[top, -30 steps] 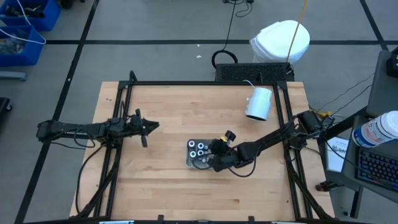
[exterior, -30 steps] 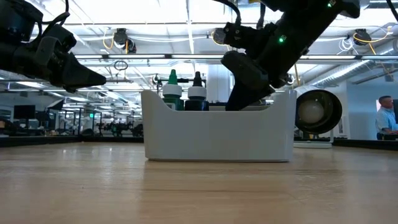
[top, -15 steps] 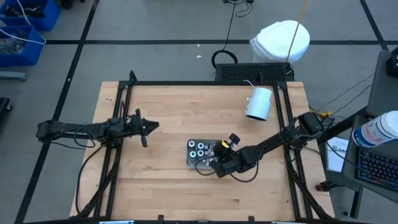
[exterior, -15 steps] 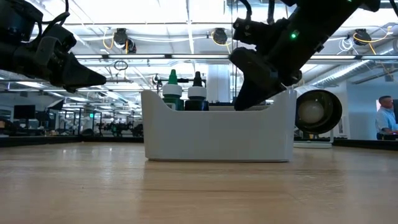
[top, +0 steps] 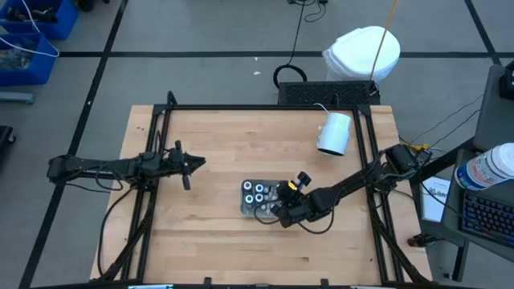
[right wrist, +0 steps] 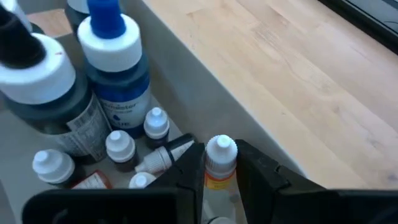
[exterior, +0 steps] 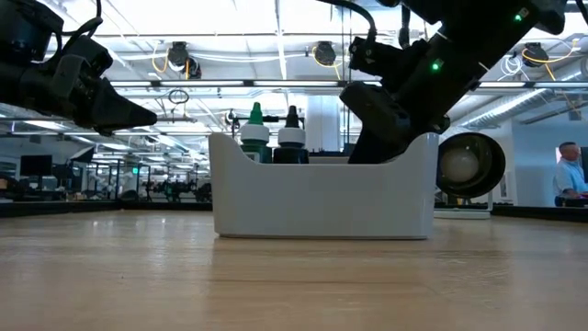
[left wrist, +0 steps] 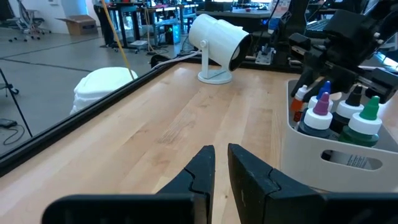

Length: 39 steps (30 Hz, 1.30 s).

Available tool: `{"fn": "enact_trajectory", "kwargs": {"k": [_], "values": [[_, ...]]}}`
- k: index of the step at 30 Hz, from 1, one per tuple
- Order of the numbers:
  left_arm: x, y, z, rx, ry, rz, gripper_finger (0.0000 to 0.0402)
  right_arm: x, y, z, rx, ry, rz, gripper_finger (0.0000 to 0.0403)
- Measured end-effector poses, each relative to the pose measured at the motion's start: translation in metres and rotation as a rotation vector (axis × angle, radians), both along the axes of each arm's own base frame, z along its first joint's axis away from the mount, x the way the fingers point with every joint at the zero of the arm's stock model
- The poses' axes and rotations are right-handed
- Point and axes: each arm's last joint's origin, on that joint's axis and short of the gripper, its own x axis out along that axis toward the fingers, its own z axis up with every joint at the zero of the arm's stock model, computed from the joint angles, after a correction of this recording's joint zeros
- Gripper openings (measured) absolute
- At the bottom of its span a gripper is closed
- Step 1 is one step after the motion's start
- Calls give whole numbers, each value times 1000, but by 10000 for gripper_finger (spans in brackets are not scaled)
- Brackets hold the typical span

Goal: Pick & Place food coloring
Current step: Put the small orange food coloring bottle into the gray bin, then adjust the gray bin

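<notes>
A white tray [top: 243, 201] stands mid-table and holds the food coloring. Its tall dark bottles have white collars and blue [right wrist: 115, 56], purple [left wrist: 320, 112], green [left wrist: 367, 118] and black [left wrist: 354, 96] tips, and they stand upright in the tray's left part. Small white-capped bottles [right wrist: 121, 148] lie on the tray floor. My right gripper [right wrist: 219, 171] reaches down into the tray's right part [top: 279, 212] and is shut on one small bottle. In the low view the tray wall [exterior: 322, 198] hides its fingertips. My left gripper [top: 199, 163] hovers shut left of the tray, holding nothing. My right gripper pinches a small white-capped bottle with an orange-yellow label between its two fingers, at the body just under the cap [right wrist: 218, 179]. The fingers slant down into the tray from the table's right side. The bottle stands upright; its lower end is hidden by the gripper.
A white lamp-like cylinder on a round foot [top: 335, 132] stands at the table's far right. Black rails [top: 265, 107] frame the table. Bare wood lies left of the tray and toward the near edge. A person [exterior: 570, 175] sits in the room behind.
My right gripper has rolled a little at the wrist and shifted slightly toward the table's right edge inside the tray, staying shut.
</notes>
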Motion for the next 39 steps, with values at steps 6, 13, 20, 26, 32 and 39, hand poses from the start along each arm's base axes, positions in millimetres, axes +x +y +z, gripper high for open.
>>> {"fn": "enact_trajectory", "kwargs": {"k": [6,13,20,26,32,39], "values": [[0,0,0,0,0,0,53,2,-3,-1,45,17,10,75],[0,0,0,-3,-1,0,53,3,-6,-1,66,22,9,88],[0,0,0,-4,-1,0,53,3,-6,-1,87,28,18,104],[0,0,0,-4,-1,0,53,3,-6,-1,92,28,11,123],[0,0,0,-5,-1,0,53,1,-6,11,85,14,48,129],[0,0,0,0,0,0,53,-10,7,68,9,-106,256,114]]}}
